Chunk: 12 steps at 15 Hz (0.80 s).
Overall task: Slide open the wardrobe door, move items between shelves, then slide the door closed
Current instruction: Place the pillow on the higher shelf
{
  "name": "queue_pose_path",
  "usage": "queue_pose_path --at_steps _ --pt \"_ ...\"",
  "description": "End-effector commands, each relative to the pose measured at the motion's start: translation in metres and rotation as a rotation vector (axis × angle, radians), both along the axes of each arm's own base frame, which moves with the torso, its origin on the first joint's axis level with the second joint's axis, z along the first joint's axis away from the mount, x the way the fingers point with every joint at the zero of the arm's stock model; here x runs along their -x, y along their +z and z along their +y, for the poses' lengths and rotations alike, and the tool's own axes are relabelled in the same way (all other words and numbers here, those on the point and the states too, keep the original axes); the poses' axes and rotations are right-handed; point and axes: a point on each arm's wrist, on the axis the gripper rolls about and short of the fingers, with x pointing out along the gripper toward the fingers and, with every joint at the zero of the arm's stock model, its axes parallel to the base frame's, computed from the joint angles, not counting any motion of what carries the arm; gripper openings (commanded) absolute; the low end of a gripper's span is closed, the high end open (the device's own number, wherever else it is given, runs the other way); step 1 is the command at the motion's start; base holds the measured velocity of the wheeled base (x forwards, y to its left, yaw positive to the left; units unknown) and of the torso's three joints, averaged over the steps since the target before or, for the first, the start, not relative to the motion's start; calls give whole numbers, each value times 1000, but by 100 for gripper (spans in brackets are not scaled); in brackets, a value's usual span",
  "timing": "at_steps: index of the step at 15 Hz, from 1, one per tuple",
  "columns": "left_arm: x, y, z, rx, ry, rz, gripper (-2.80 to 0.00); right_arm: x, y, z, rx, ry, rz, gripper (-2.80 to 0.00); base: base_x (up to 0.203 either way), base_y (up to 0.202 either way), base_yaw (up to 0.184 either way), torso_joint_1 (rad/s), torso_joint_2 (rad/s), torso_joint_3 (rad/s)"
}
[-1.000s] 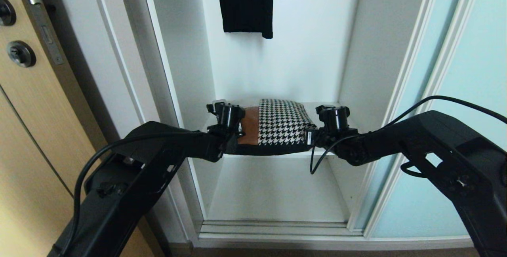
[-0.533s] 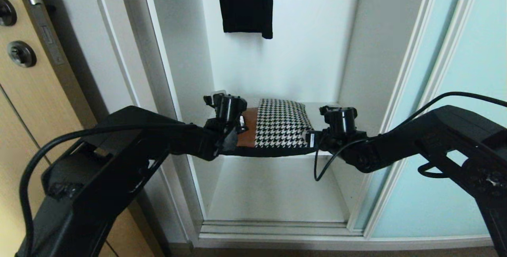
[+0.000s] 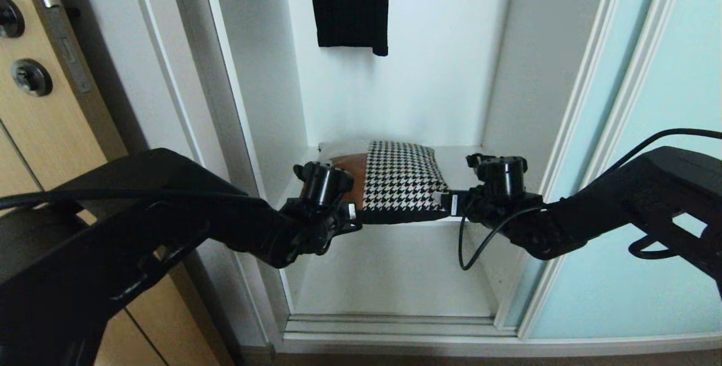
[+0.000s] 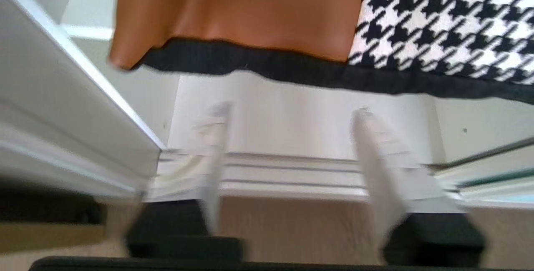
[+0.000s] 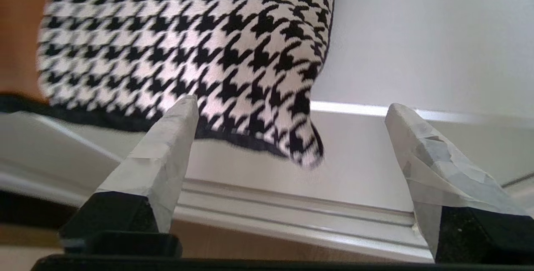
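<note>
Before the open wardrobe, both arms stretched forward and inward at shelf height, one either side of the cushion (image 3: 395, 180). Left gripper (image 4: 288, 114) just in front of the cushion's tan leather end, off its near left corner, pale taped fingers (image 4: 210, 145) spread apart with nothing between them, though blurred in the wrist view. Right gripper (image 5: 292, 110) at the cushion's houndstooth end, taped fingers (image 5: 167, 150) wide apart and empty, the cushion's near right corner showing in the gap between them but untouched as far as can be seen.

Cushion lying flat on the upper white shelf (image 3: 459, 157), leather part toward the left, houndstooth part toward the right, black underside edge slightly overhanging the shelf's front lip. Lower down, a bare white bottom board (image 3: 389, 276) of the wardrobe, then the sliding track (image 3: 395, 323) along the sill.

Above the cushion, a plain black garment (image 3: 350, 5) hanging against the white back wall. To the right, the frosted aqua sliding wardrobe door (image 3: 665, 73) pushed aside, leaving the opening clear. To the left, a tan wood-grain door (image 3: 39, 146) with dark round hardware (image 3: 31, 76), close beside the left arm's elbow.
</note>
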Motion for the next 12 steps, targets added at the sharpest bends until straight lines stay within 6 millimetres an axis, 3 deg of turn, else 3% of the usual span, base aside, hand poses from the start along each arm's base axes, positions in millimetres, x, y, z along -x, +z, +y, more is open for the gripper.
queue_pose_path --at_steps 1,3,5,6,7,12 --pt "14 17 3 20 -13 -15 -280 11 17 -4 -25 3 -18 0 0 0 0 0 0 0" --pt "32 28 11 42 -48 17 -280 22 26 -8 -55 7 -16 0 0 0 0 0 0 0" --pt "47 23 18 57 -95 128 -280 39 41 -15 -89 66 -14 0 0 0 0 0 0 0" --pt "45 16 17 44 -99 163 -280 45 42 -17 -108 87 0 -67 0 0 0 0 0 0" --pt "41 9 15 37 -100 185 -280 44 39 -17 -119 85 13 -280 0 0 0 0 0 0" --pt "-11 -29 2 27 -33 179 -280 32 8 -4 -91 116 78 -280 0 0 0 0 0 0"
